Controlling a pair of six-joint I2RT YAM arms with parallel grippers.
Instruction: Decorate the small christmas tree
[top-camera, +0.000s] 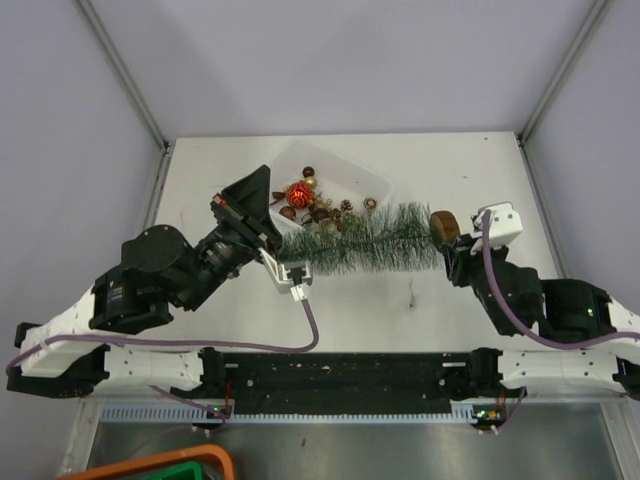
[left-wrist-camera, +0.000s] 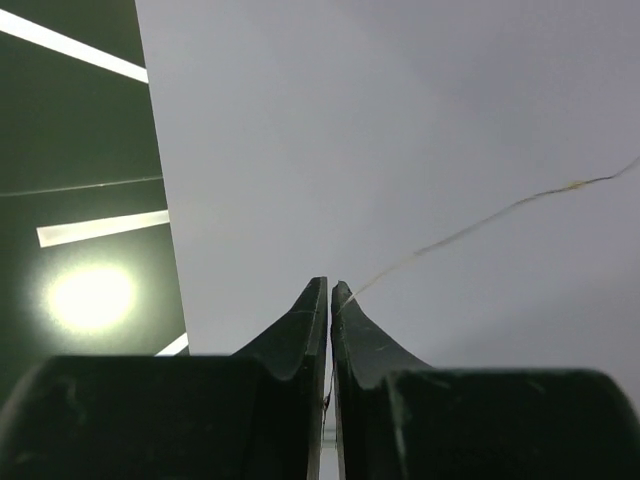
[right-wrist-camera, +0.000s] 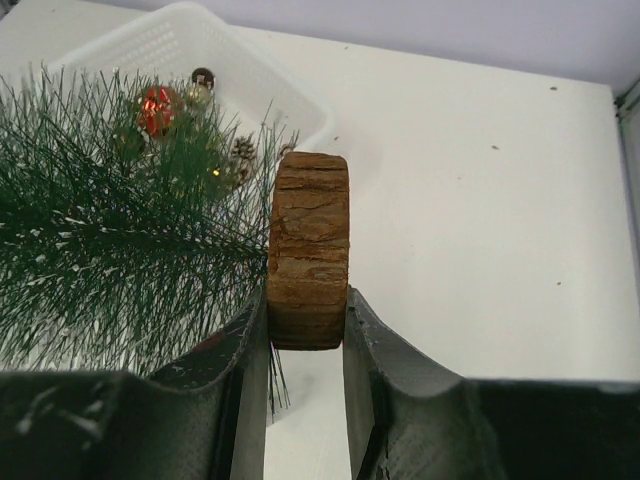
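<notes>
White tray (top-camera: 378, 180) of baubles (top-camera: 299, 193) and pinecones (top-camera: 346, 205) (one bauble red), on white table (top-camera: 420, 325)

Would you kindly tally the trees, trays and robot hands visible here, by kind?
small christmas tree: 1
white tray: 1
hands: 2, left hand and right hand
total: 4

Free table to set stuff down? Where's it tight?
Bare: table strip between small christmas tree and arm bases; far-right corner beyond white tray. Crowded: tray, tree, left arm side.
</notes>
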